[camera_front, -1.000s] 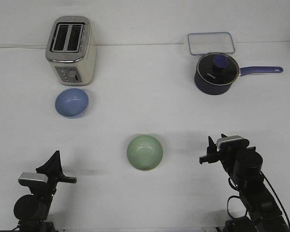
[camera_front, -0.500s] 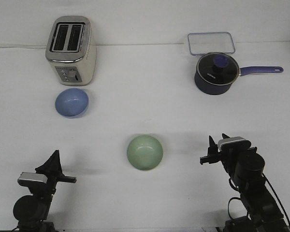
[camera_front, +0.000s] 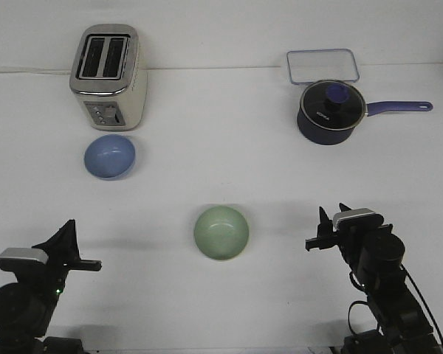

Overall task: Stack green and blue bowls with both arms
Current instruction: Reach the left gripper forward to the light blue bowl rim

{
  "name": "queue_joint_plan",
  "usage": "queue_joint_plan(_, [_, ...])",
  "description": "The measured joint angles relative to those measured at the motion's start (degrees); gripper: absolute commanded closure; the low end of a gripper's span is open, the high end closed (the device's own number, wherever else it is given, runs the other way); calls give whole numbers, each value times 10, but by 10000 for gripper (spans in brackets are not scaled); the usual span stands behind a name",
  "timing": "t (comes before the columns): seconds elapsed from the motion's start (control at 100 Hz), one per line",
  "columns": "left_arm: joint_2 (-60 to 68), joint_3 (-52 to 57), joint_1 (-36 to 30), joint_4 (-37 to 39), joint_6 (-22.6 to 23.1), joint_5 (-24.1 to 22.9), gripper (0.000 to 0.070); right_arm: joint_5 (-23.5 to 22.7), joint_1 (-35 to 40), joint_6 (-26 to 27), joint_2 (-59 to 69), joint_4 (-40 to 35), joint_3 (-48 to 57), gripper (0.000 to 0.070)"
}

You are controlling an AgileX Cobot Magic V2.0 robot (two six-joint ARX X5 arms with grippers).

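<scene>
The left claw (camera_front: 80,259) sits low at the near left corner of the white surface (camera_front: 221,147), well apart from everything. Its dark fingers appear splayed into a wedge, so it reads as released and holds nothing.

Beyond it, toward the back, the blue bowl (camera_front: 109,156) rests upright and mouth-up, just in front of the toaster (camera_front: 108,77). Judged from this layout, the step in hand is the first approach, and the blue bowl is the left arm's natural target. The toaster stands very close behind it. A sound approach therefore comes from the near side or from above, with one finger inside the rim and one outside. A push toward the toaster should be avoided.

The green bowl (camera_front: 221,232) lies near the middle of the surface, also mouth-up, between the two arms and well apart from the blue bowl. It makes a sensible base for the stack. The carried bowl should be centred over it and lowered level, so the equal-sized bowls nest without tipping.

The right claw (camera_front: 328,230) hovers near the green bowl's right side, not touching it. Its fingers stand apart, so it too appears released and empty.

The saucepan (camera_front: 331,110) and the clear lid (camera_front: 323,66) sit far back on the right, outside the working path.
</scene>
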Motion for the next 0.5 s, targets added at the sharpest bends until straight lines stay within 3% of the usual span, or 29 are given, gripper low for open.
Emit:
queue_joint_plan(0.26, [212,223,0,-201,5,0,688,0,0,0,0,9,0,379])
queue_joint_plan(0.5, [338,272,0,-277,5,0,687,0,0,0,0,9,0,379])
